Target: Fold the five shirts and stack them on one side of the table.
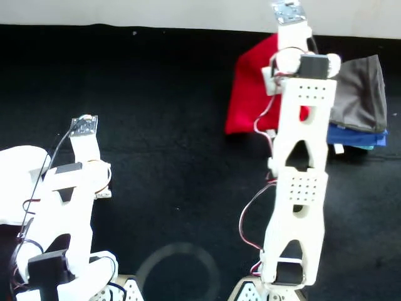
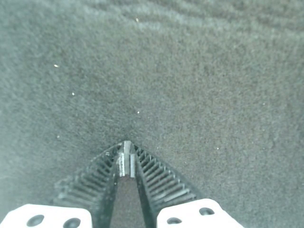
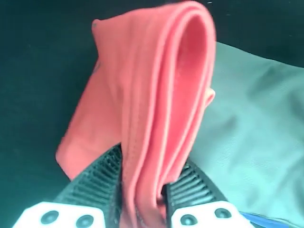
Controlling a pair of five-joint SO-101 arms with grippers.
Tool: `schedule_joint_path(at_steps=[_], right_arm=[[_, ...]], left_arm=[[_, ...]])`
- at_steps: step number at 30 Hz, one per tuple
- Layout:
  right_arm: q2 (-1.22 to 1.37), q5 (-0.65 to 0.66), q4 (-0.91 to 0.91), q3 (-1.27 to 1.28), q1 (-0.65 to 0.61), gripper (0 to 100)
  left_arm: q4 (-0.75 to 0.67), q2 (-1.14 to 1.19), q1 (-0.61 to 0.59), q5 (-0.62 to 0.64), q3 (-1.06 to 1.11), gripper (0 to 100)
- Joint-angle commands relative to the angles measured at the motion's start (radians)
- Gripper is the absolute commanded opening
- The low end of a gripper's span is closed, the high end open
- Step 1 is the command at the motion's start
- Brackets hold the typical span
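My right gripper (image 3: 148, 171) is shut on a folded red shirt (image 3: 156, 85), which hangs doubled over between the fingers. From above, the red shirt (image 1: 250, 88) is at the far right of the table, partly behind the outstretched right arm (image 1: 302, 132). Right beside it lies a stack with a grey shirt (image 1: 360, 94) on top and a blue shirt (image 1: 354, 137) under it. The grey shirt (image 3: 251, 137) sits just to the right of the red one. My left gripper (image 2: 124, 153) is shut on nothing, close over the bare black tablecloth, with the left arm (image 1: 75, 182) at the near left.
The black cloth-covered table (image 1: 169, 125) stretches open across its middle and far left. A white shape (image 1: 19, 182) sits at the left edge beside the left arm. The table's far edge meets a pale wall (image 1: 156, 11).
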Motion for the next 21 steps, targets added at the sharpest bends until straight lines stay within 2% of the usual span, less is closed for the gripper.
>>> schedule_joint_path(at_steps=[1,6,13,21], right_arm=[[-0.18,0.063,0.008,0.082,0.062,0.6],[-0.314,0.107,0.007,0.179,0.122,0.6],[-0.418,0.123,-0.044,0.188,0.186,0.6],[-0.329,0.181,-0.067,0.193,0.263,0.6]], left_arm=[[-0.021,-0.007,-0.005,-0.002,0.002,1],[-0.021,-0.007,-0.005,-0.002,0.002,1],[-0.021,-0.007,-0.005,-0.002,0.002,1],[-0.021,-0.007,-0.005,-0.002,0.002,1]])
